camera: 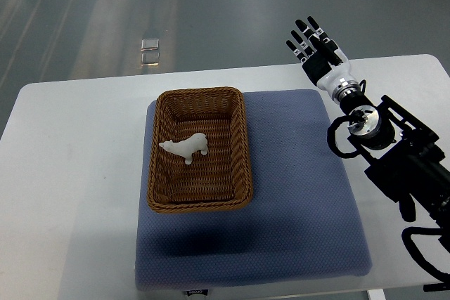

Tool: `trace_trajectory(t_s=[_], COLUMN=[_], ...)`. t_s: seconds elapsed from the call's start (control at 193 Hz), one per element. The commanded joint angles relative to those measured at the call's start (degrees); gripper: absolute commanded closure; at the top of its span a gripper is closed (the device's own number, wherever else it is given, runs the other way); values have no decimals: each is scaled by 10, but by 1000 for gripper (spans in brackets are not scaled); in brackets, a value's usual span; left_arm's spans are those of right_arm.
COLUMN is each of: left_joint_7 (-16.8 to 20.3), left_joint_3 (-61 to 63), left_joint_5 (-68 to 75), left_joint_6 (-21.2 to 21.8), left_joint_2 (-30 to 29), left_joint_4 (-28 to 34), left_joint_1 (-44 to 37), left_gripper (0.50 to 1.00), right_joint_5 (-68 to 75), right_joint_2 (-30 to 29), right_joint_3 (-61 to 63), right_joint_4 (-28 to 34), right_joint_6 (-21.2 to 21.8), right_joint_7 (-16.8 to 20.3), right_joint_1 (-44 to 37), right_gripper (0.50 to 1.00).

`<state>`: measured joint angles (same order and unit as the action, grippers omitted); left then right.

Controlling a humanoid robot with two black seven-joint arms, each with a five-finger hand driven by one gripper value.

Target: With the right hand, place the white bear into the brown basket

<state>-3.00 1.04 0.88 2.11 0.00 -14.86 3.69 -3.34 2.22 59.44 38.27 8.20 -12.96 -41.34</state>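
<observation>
the white surface (70,173) fills most of the view, with grey floor beyond its far edge. on it lies a blue mat (295,201), and the brown basket (242,145) sits on the mat's left half, long side running away from the robot. the right arm (394,152) comes in from the right edge, black and jointed, reaching up toward the far right corner of the mat. the right hand (316,50) sits at its end, past the mat's far edge and well apart from the basket, fingers spread and straight, holding nothing. the white bear (186,147) lies inside the basket, on the woven floor near the left wall; it looks to be on its side, though it is too small to be sure. smallest of all, a pale little object (149,53) rests on the floor beyond the surface. the left arm does not show.

judging by this, the placing step looks done: the bear is in the basket and the hand is empty and clear. the next move likely calls only for drawing the arm away to rest, keeping clear of the basket rim.
</observation>
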Motion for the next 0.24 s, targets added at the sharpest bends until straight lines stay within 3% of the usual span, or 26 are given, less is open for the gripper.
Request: trace_trajectory(t_s=[0.0,0.234], left_joint_7=[0,0], left_joint_3=[-1,-1], left_joint_5=[0,0], left_joint_6=[-1,-2], left_joint_2=[0,0], left_joint_4=[0,0], left_joint_1=[0,0], left_gripper=[500,500], right_joint_5=[0,0], right_joint_2=[-7,-8], right_joint_3=[0,-2], right_joint_4=[-15,-21], right_joint_6=[9,10], right_joint_7=[-4,-8], right_joint_1=[0,1], right_gripper=[574,576])
